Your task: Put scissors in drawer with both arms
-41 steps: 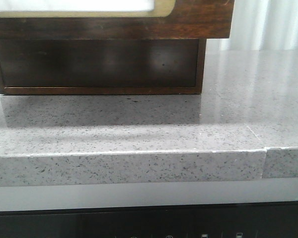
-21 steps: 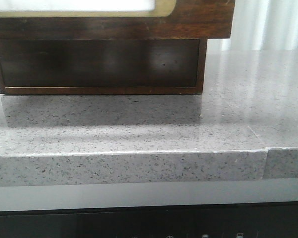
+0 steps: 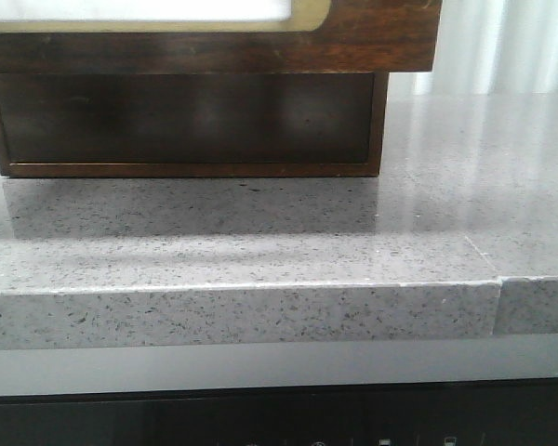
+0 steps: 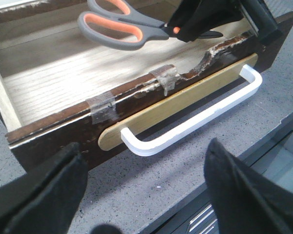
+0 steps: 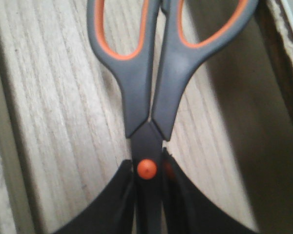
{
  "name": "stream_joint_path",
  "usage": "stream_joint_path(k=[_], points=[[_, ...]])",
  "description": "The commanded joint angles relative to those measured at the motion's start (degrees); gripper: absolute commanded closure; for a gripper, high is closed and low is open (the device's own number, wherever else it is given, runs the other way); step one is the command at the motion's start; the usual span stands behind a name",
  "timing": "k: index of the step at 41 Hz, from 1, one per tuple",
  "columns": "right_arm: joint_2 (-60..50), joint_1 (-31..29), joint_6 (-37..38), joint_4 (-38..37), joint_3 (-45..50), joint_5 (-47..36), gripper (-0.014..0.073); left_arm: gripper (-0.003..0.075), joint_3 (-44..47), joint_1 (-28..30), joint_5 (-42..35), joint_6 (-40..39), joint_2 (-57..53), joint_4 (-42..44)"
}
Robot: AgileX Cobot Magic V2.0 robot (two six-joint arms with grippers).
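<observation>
The scissors (image 4: pixel 118 29) have grey handles lined in orange (image 5: pixel 151 97) and hang over the pale wooden floor of the drawer (image 4: pixel 63 131). My right gripper (image 5: pixel 149 168) is shut on their dark blades at the orange pivot, and its dark body shows in the left wrist view (image 4: pixel 195 24). The drawer stands pulled out, with a chipped, taped front edge and a white handle (image 4: pixel 195 117) on a pale gold plate. My left gripper (image 4: pixel 144 146) is open just in front of that handle, holding nothing. In the front view only the drawer front (image 3: pixel 372 37) shows.
The grey speckled counter (image 3: pixel 260 242) carries the dark wooden cabinet (image 3: pixel 186 121) under the drawer. The counter's front edge (image 3: pixel 242 311) has a seam at the right, with a dark appliance panel (image 3: pixel 279 418) below. Pale curtains (image 3: pixel 502 46) hang behind on the right.
In the front view the drawer front has shifted very slightly to the right. Nothing else has visibly moved.
</observation>
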Motion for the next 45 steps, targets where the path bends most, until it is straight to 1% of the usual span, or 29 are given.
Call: stream_joint_path(k=[1,4,11,14,20,26,29,35,39,45], points=[[-2.7,-0.1,0.0,0.1,-1.6,-3.5,0.033,0.023,-1.6,-0.4,-4.1,-0.3,0.1,-0.7],[-3.0,-0.1,0.0,0.1,-1.6,-3.6,0.0267,0.023,-1.6,-0.4,-4.1,-0.3,0.1,-0.7],[-4.2,-0.4,1.2,0.1,-1.6,-3.7,0.0283,0.023,-1.6,-0.4,-4.1,-0.3,0.1,-0.7],[-5.6,-0.7,3.8,0.1,-1.6,-3.7,0.0282,0.023,-1.6,-0.4,-4.1,-0.3,0.1,-0.7],[-9.2,-2.4,12.6,0.1,-1.5,-3.1,0.0282,0.023,-1.6,-0.4,-4.1,-0.3,0.1,-0.7],[-13.7,-5.5,23.0,0.3,-1.3,0.7,0.0282,0.023,-1.6,-0.4,-4.1,-0.3,0.1,-0.7],[-16.0,-6.5,26.4,0.3,-0.7,2.4,0.0282,0.023,-1.6,-0.4,-4.1,-0.3,0.1,-0.7],[-22.8,-6.6,28.0,1.3,4.4,1.4,0.0282,0.023,-1.6,-0.4,-4.1,-0.3,0.1,-0.7],[-27.6,-6.6,28.4,2.9,9.7,0.3,0.0282,0.023,-1.6,-0.4,-4.1,-0.3,0.1,-0.7],[-35.3,-6.6,28.4,3.0,17.9,-1.3,0.0282,0.023,-1.6,-0.4,-4.1,-0.3,0.1,-0.7]])
